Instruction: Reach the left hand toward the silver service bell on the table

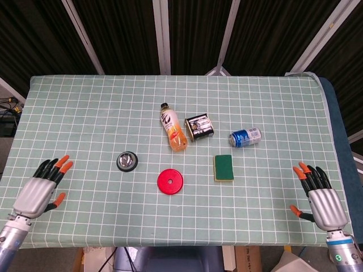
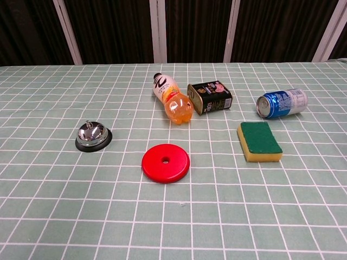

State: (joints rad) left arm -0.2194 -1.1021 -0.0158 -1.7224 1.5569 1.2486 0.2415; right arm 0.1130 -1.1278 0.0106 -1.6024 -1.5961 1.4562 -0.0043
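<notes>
On the desk [image 1: 85, 113], the left hand [image 1: 39, 190] lies with fingers apart, holding nothing, well apart from the silver bell [image 1: 126, 161]. The right hand [image 1: 320, 198] is the same.

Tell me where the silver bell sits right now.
In the head view the silver bell stands left of centre on the table, up-left of the red disc and well ahead-right of the open left hand.

Silver bell [image 2: 93, 135], red disc [image 2: 165, 163], green/yellow sponge [image 2: 259, 141], blue can [image 2: 281, 103], grid-patterned green tablecloth [image 2: 65, 206].
</notes>
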